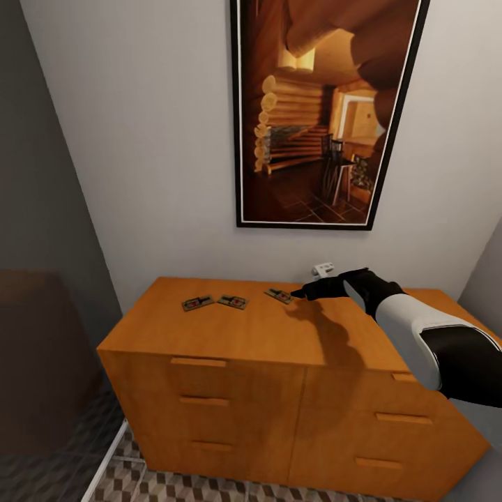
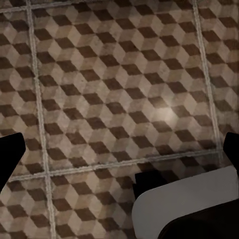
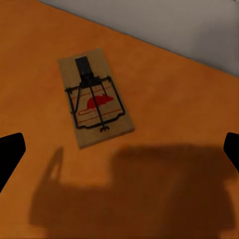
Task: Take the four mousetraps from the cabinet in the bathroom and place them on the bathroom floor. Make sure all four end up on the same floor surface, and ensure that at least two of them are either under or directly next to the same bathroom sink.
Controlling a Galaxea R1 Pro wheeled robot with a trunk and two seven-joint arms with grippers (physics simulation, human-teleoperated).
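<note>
Three mousetraps lie flat on the top of the cabinet (image 1: pixel 230 335), toward its back edge near the wall: a left mousetrap (image 1: pixel 197 302), a middle mousetrap (image 1: pixel 232 301) just beside it, and a right mousetrap (image 1: pixel 279 295) set a little apart; a fourth cannot be made out. The right gripper (image 1: pixel 301 293) reaches in over the cabinet top with its tip just beside the right mousetrap, and in the right wrist view that mousetrap (image 3: pixel 94 97) lies ahead of the fingers, whose dark tips sit at the two sides of the frame, wide apart and holding nothing. Each trap looks like a thin, stiff wooden board with a wire frame and a red mouse mark on top, so it is probably very light and rigid, but so flat that it may skid on the smooth wood when pushed. The safest hold, as I judge it, is across the short width, pinching the two long edges and keeping clear of the wire. In the head view the right trap's long axis runs slantwise across the cabinet top, from near the gripper back toward the wall and to the left; its dark catch end points away from the gripper. The left gripper (image 2: pixel 119 149) hangs over the patterned bathroom floor (image 2: pixel 99 74), its fingers likewise apart and empty.
</note>
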